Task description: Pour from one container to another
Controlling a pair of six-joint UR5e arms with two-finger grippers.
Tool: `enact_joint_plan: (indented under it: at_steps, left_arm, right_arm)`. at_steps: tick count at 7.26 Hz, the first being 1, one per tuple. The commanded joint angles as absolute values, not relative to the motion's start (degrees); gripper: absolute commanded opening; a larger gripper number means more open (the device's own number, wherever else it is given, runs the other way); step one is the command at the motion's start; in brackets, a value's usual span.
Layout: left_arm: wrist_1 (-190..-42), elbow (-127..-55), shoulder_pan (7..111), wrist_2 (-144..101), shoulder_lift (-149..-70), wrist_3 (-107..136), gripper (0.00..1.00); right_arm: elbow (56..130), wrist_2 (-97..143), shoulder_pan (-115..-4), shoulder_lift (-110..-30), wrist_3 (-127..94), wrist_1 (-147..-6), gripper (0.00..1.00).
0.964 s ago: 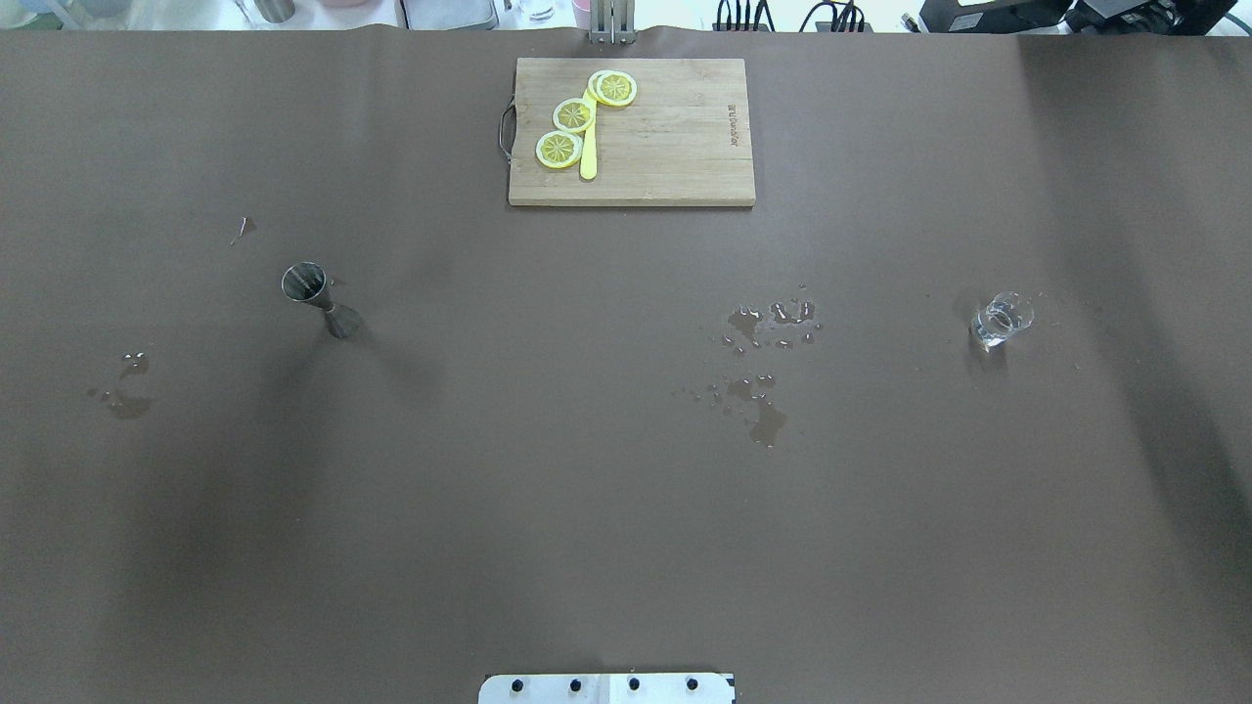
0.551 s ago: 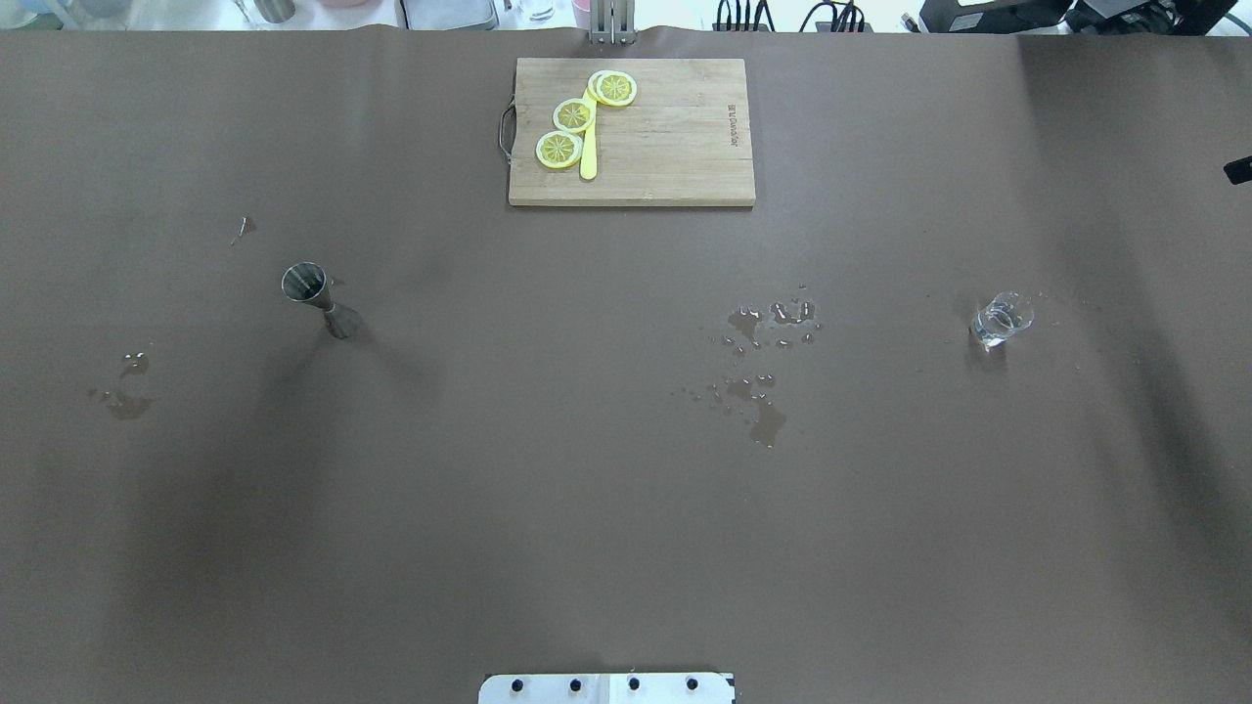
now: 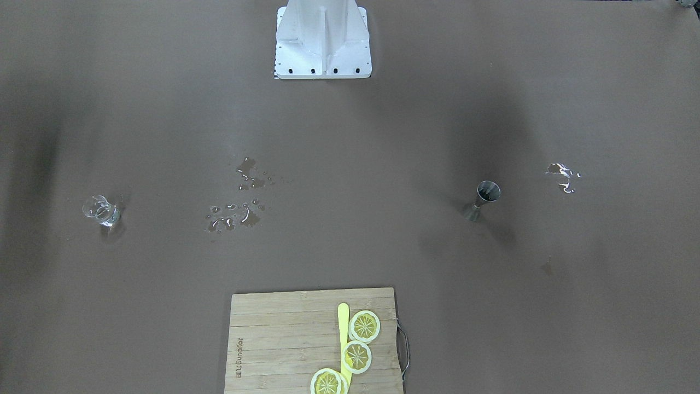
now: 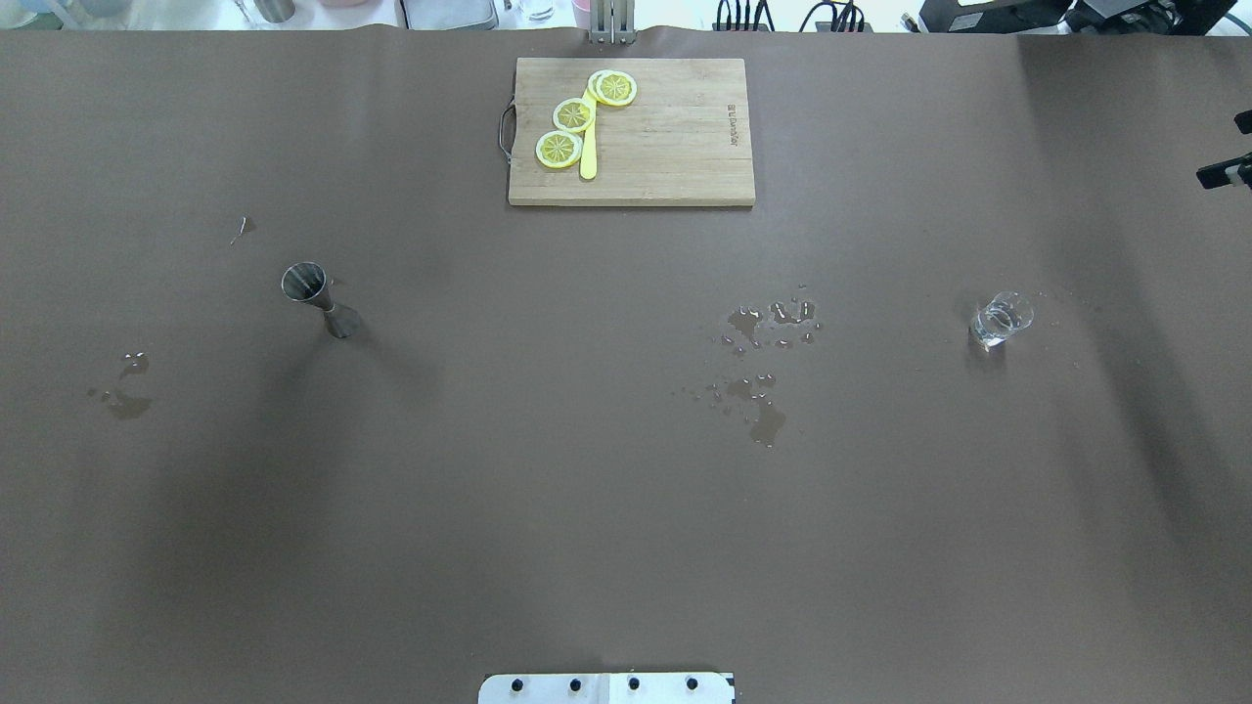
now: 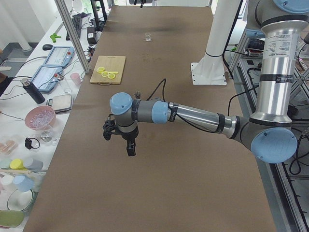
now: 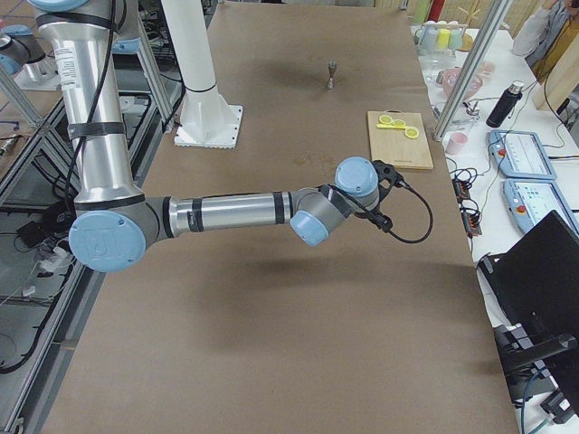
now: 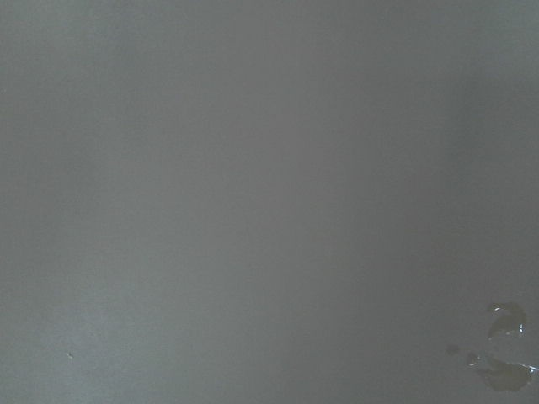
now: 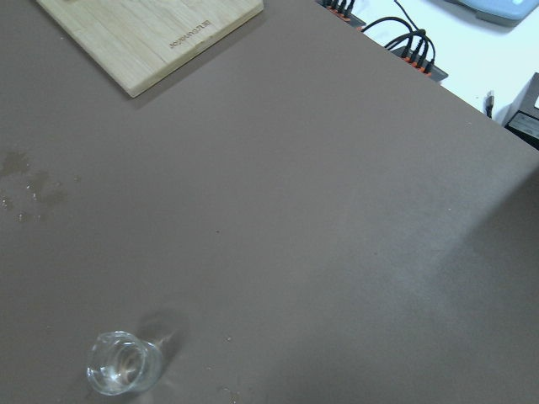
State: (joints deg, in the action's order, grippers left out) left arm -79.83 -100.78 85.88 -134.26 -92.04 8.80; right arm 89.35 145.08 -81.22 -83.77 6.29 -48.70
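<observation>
- My right end effector (image 4: pixel 1232 148) shows at the overhead view's edge, fingertips spread, holding nothing.
- My left end effector (image 5: pixel 119 141) hovers above the surface (image 4: pixel 587 508); its fingertips are spread.
- The glass (image 4: pixel 1000 320) stands on my right, the jigger (image 4: pixel 318 298) upright on my left, well apart.

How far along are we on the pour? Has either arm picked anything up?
Done: nothing visible. The jigger and the shot glass stand far apart on the table, both ungrasped, with puddles between them. In hand: nothing. The left pincer hangs empty above the table, and the right pincer shows empty at the table's right edge. Left: grasp one container, carry it over, pour.
</observation>
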Motion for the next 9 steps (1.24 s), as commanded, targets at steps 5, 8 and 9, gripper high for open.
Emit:
enact_joint_plan:
  at_steps: [5,8,9]
  left_arm:
    - [-71.0,-113.7,75.4,-137.9,-101.1,40.4,0.98]
    - [-82.3,-117.2,68.7,-135.3,-100.7,58.0,0.99]
    - [-85.7,-117.5,66.9,-134.5,-100.6,63.1,0.99]
  right_arm:
    - [83.6,149.2,-74.4,-87.8,5.6,-23.7,1.0]
    - [79.5,150.2,-73.6,-87.8,6.6,-17.0,1.0]
    - [79.5,150.0,-73.6,-87.4,6.5,-17.0,1.0]
